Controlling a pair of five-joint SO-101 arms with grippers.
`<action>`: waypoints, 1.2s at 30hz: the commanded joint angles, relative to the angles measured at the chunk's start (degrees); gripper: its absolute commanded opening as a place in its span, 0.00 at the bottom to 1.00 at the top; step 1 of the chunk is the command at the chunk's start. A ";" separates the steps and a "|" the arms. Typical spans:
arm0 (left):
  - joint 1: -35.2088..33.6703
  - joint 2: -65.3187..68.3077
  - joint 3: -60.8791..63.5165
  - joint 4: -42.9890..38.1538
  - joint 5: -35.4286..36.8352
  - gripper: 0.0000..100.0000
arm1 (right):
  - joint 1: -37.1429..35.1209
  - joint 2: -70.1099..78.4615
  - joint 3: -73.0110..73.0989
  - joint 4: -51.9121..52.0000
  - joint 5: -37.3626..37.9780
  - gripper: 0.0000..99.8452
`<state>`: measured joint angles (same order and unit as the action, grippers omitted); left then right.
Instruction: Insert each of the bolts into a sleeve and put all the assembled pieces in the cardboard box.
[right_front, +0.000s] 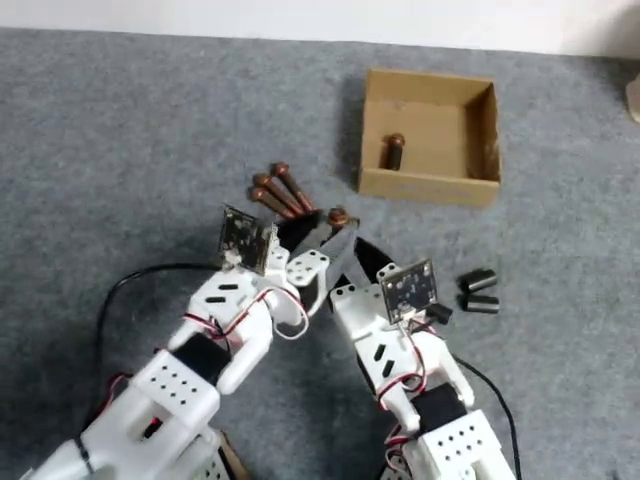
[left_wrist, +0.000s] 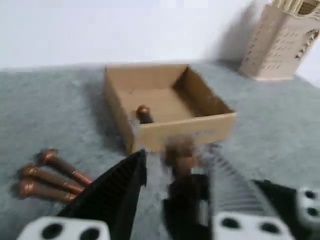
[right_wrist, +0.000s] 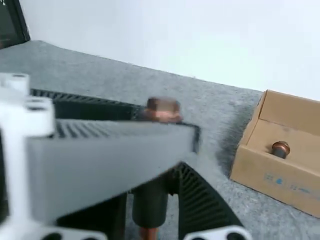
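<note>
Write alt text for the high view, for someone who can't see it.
Left gripper and right gripper meet at a bolt. Three bolts lie beside them, two sleeves to the other side, and the cardboard box beyond holds one assembled piece.

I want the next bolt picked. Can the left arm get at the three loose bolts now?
Likely yes: the left claw looks open, gripping nothing, and the bolts lie beside it on carpet with nothing between. It must first back off the sleeve in the right claw.
</note>
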<state>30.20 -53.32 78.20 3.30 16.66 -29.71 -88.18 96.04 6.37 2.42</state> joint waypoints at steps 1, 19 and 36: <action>2.24 -3.91 0.48 8.62 -0.35 0.33 | 1.36 -1.45 8.04 -2.42 0.00 0.00; -10.77 -42.77 15.60 23.03 -0.70 0.38 | 11.56 -1.01 3.47 7.78 0.44 0.00; -13.85 -46.37 18.15 23.12 -0.79 0.38 | 15.78 0.48 -8.31 16.57 7.65 0.00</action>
<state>17.71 -98.51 95.96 26.33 16.48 -15.56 -88.35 92.09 22.81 7.34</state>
